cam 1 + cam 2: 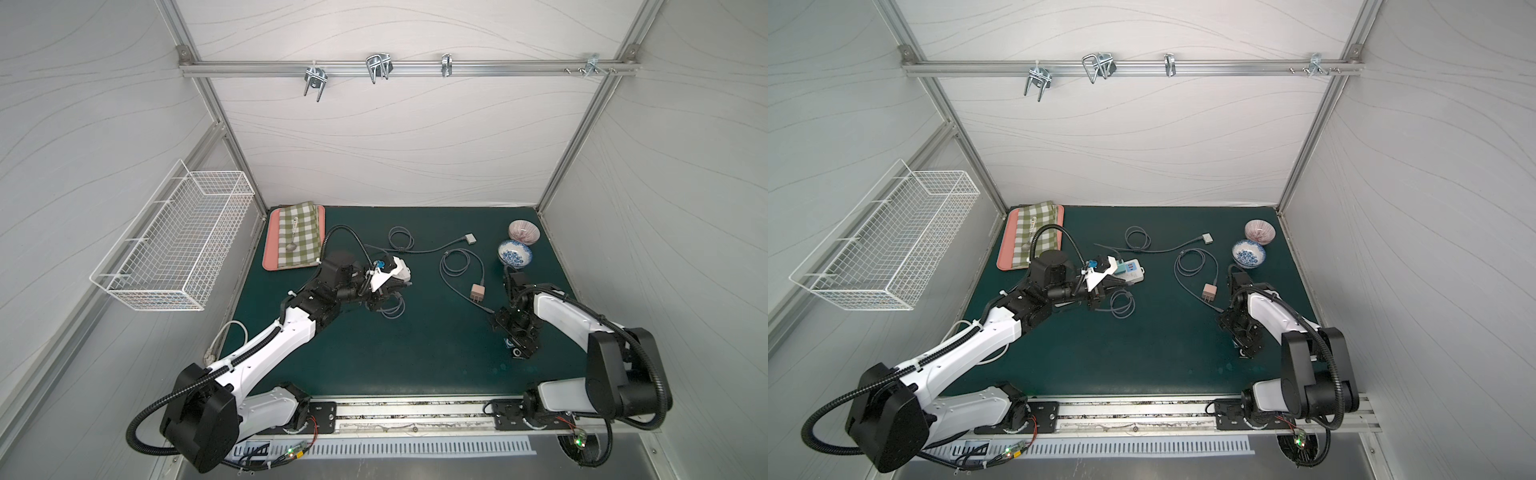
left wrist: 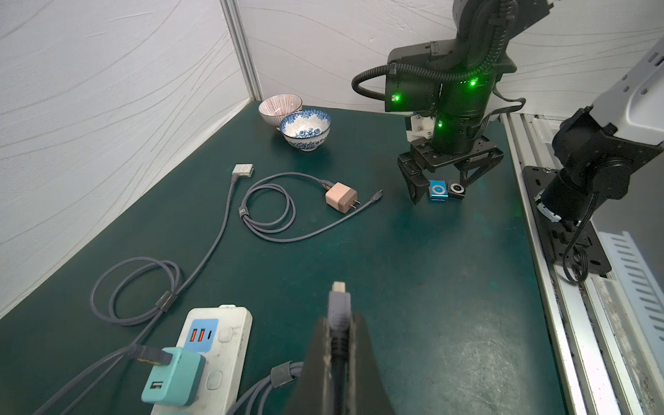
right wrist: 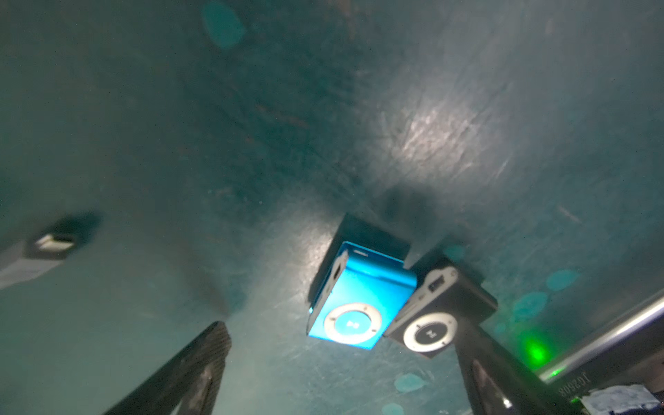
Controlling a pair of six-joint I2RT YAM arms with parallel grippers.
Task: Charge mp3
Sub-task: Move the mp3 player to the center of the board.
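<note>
Two small mp3 players lie side by side on the green mat, a blue mp3 (image 3: 359,301) (image 2: 438,189) and a black mp3 (image 3: 436,316) (image 2: 457,189). My right gripper (image 3: 343,339) (image 2: 441,179) hangs open just above them, one finger on each side. The black player lies close against one finger (image 3: 478,359). My left gripper (image 2: 337,318) (image 1: 376,305) is shut on the grey cable plug (image 2: 337,305), whose metal tip sticks out past the fingertips. That cable's coil (image 1: 392,309) trails beneath. In both top views the players are mostly hidden under the right wrist.
A white power strip (image 2: 219,345) (image 1: 1133,270) holds a teal charger (image 2: 172,377). A pink charger (image 2: 341,197) with its coiled cable, another grey cable ending in a silver square (image 2: 242,169), two bowls (image 1: 515,253) (image 1: 523,230), a pink tray (image 1: 270,245) and a wire basket (image 1: 174,245) surround the arms.
</note>
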